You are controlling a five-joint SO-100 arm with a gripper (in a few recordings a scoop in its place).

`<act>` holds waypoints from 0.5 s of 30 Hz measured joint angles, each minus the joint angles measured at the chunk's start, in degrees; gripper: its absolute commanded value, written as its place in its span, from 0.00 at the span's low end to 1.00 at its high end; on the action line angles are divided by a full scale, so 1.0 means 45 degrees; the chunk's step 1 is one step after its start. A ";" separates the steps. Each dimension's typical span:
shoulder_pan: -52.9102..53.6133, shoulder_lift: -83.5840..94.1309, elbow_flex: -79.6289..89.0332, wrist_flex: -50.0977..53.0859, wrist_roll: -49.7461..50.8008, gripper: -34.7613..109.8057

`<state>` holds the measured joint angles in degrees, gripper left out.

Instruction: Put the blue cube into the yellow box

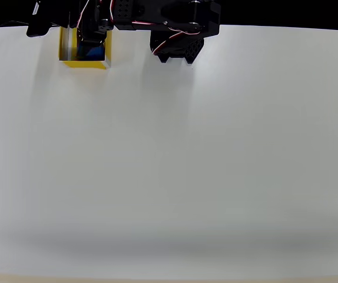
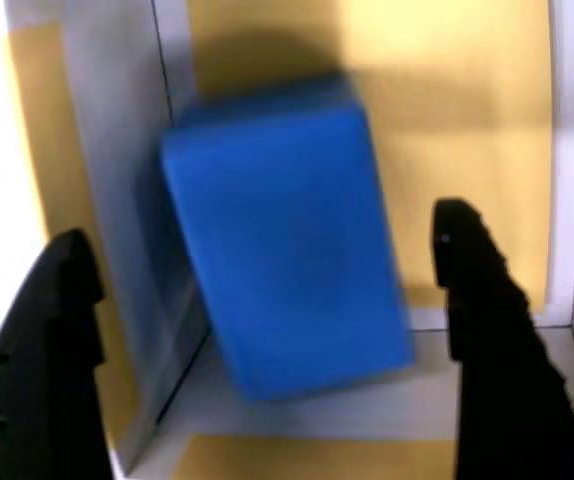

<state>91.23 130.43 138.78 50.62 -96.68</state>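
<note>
The white bench [image 1: 169, 165] spans the overhead view, and everything that matters sits at its far edge, toward the far left corner. There the black arm [image 1: 181, 23] reaches in from the dark strip beyond the bench, and its pincer [image 1: 92, 36] hangs over the yellow box [image 1: 86, 63], which stands right against that far edge.

The wrist view looks straight down into the box [image 2: 467, 110]: yellow floor, pale thin walls on the left and along the bottom of the picture. The blue cube [image 2: 282, 235] lies inside, tilted, its lower end toward the near wall and its left side close against the left wall. In the overhead view a patch of blue [image 1: 94, 53] shows inside the box, just under the pincer.

The pincer [image 2: 267, 330] stands apart: its two black fingers [image 2: 42, 360] flank the cube with clear gaps on both sides, and neither one touches it. The left finger sits outside or over the left wall; which of the two I cannot tell.

By my reading the release step is done or just finishing, since the cube appears to rest in the box on its own. The next move calls for lifting the pincer straight up, fingers kept wide, without catching the left wall or dragging the box along the bench edge.
</note>
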 measured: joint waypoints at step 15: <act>-0.1211 0.1309 -0.2812 0.3828 -0.0391 0.48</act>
<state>85.78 136.32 126.12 67.85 -98.44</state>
